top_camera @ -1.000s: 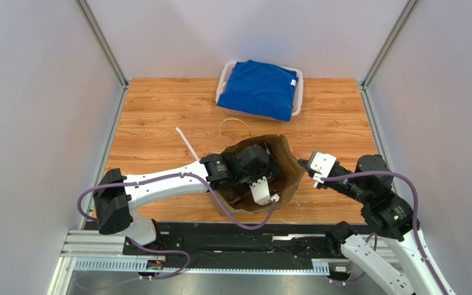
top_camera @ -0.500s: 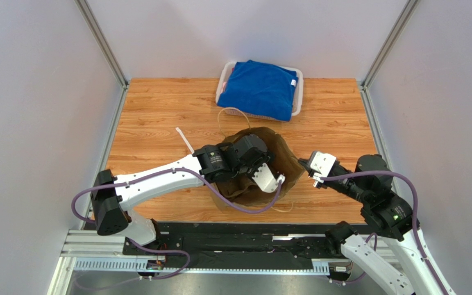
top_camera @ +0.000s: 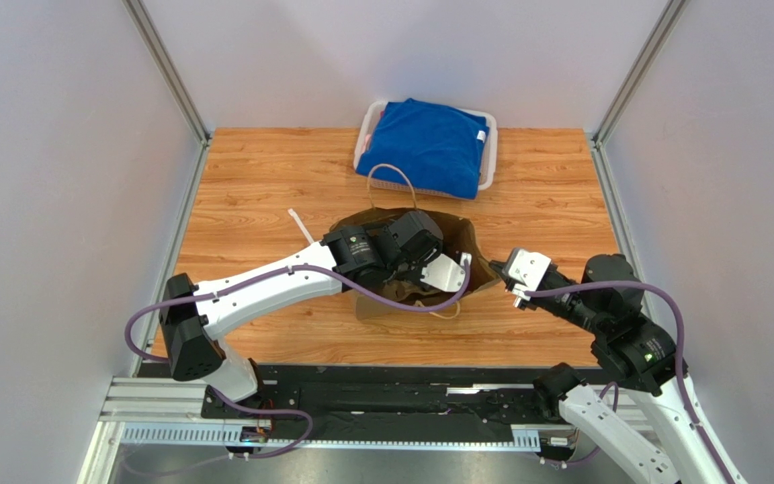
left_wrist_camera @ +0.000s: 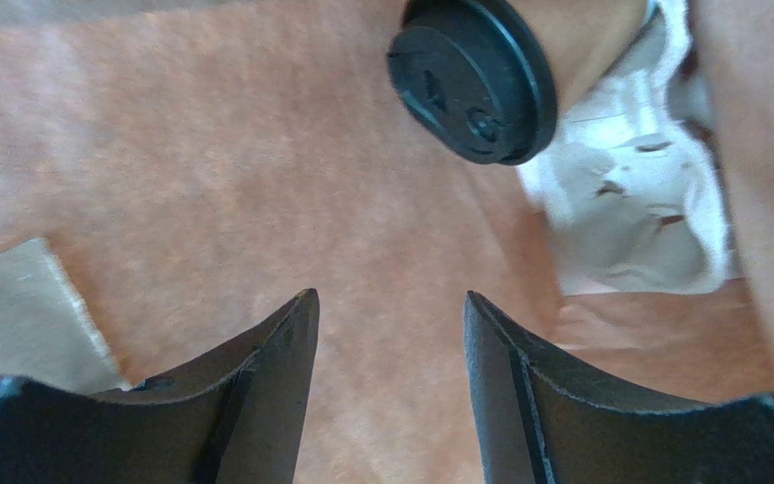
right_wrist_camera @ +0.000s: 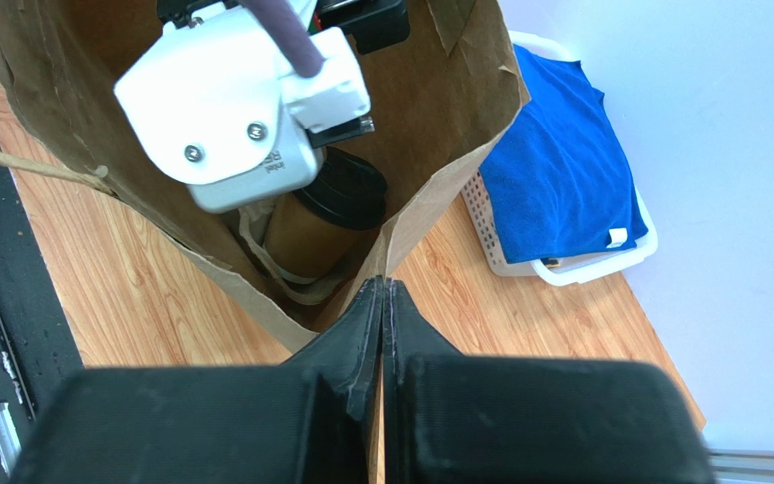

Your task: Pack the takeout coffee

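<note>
1. Left claw point(left_wrist_camera: 386, 303) first: it's down inside the brown paper bag point(right_wrist_camera: 442, 91), jaws spread with nothing between them, so released. Makes sense if the cup's already where it belongs.
2. Takeout coffee point(left_wrist_camera: 472, 81) sits low in that bag, black lid on, right up against the pale pulp carrier point(left_wrist_camera: 633, 202). Can't tell if it's properly seated in a slot or dead upright. Packing looks basically done to me.
3. Right claw point(right_wrist_camera: 382, 287) is clenched flat on the bag's right rim, pinching the paper. I read that as holding the mouth open and stopping the bag from sliding while the other arm works inside.
4. Surface: wood-grain tabletop point(top_camera: 260, 182), a thin white stick point(top_camera: 305, 234) lying left of the bag, and a white basket point(top_camera: 365, 136) holding a blue cloth point(top_camera: 426, 146) at the far edge.
5. Room: plain pale walls point(top_camera: 58, 151) on three sides, metal rail point(top_camera: 361, 403) along the near edge.
</note>
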